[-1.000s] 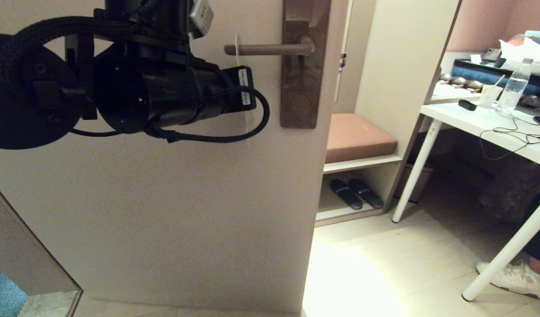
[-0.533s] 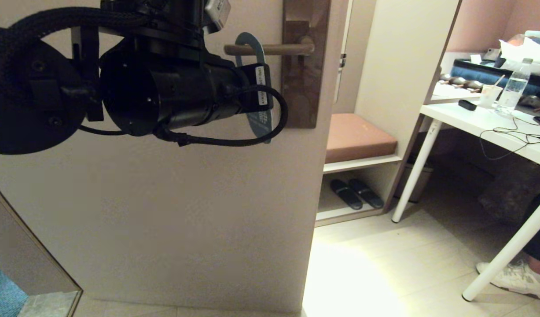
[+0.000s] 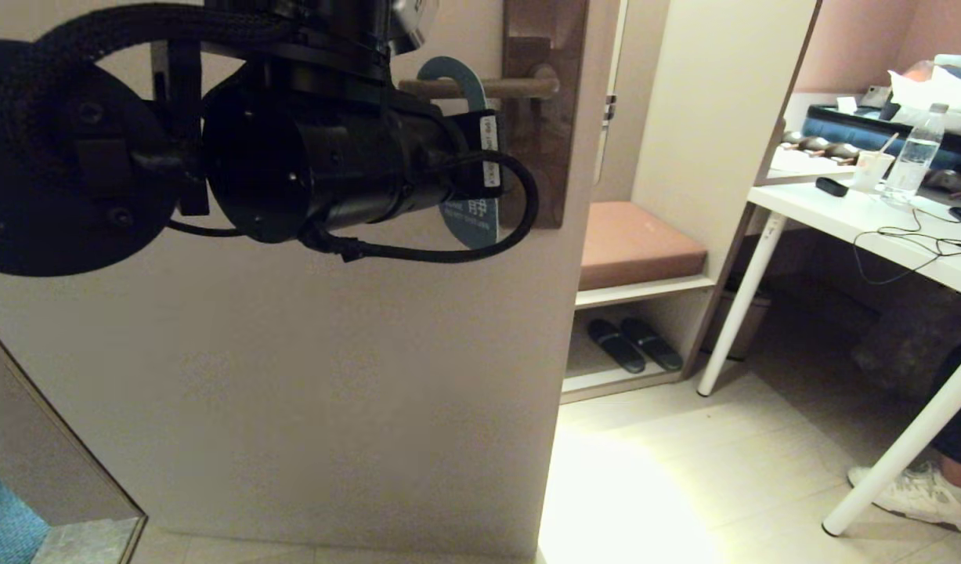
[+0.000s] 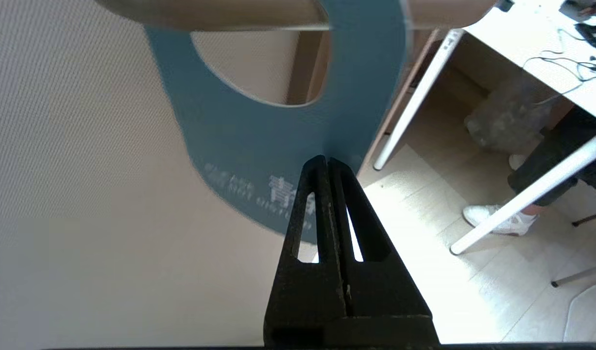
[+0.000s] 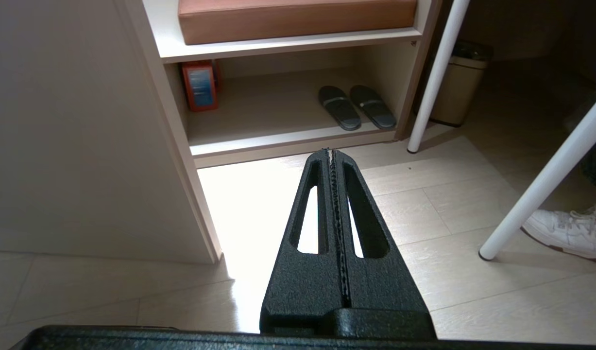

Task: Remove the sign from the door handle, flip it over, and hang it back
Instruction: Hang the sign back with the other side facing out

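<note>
left arm [image 3: 308,168] shifted right toward backplate | sign [image 3: 468,141] turned from edge-on to blue face showing | sign slid along door handle [image 3: 519,86] toward backplate

The bulky black left arm [image 3: 308,168] reaches across the upper part of the head view at about handle height, its braided cable looping under the wrist. Its slim black slotted left gripper [image 4: 325,163] has its two fingers pressed together against the face of a thin card. The black right gripper [image 5: 331,153] hangs low, pointing forward, fingers closed on nothing.
</note>
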### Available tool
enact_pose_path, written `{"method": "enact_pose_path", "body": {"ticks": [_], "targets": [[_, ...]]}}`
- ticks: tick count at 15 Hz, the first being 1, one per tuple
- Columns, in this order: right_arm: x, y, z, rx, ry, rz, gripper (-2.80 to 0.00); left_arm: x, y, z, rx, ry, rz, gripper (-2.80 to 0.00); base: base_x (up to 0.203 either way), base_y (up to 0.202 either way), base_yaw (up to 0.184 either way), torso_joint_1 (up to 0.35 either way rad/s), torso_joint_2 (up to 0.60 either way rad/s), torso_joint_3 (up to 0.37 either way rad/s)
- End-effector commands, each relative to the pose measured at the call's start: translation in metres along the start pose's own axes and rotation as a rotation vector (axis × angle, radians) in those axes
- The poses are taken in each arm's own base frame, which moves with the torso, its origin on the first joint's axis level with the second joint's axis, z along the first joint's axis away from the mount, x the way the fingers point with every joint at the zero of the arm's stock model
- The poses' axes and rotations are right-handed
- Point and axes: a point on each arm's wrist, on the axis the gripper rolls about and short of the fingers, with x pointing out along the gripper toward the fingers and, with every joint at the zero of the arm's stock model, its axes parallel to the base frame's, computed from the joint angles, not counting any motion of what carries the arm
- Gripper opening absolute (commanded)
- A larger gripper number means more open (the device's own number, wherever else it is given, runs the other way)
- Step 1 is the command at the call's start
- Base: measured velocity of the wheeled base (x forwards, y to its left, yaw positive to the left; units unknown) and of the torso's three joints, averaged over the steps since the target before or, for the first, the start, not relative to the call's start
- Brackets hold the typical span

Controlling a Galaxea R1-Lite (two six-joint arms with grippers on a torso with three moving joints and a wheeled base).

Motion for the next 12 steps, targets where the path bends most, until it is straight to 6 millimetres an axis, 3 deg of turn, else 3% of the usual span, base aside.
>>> {"method": "enact_pose_path", "body": {"ticks": [1,12], "targets": [[0.0,0.0,0.0,0.0,0.001,0.0,-2.8,0.004,-0.001,-0.004,0.003,0.01,0.008,-2.8,0.0,0.0,0.0,0.0,0.0,0.0],[0.0,0.0,0.0,0.0,0.001,0.0,-2.8,0.013,0.022,0.004,-0.009,-0.01,0.087,-2.8,0.0,0.0,0.0,0.0,0.0,0.0]]}}
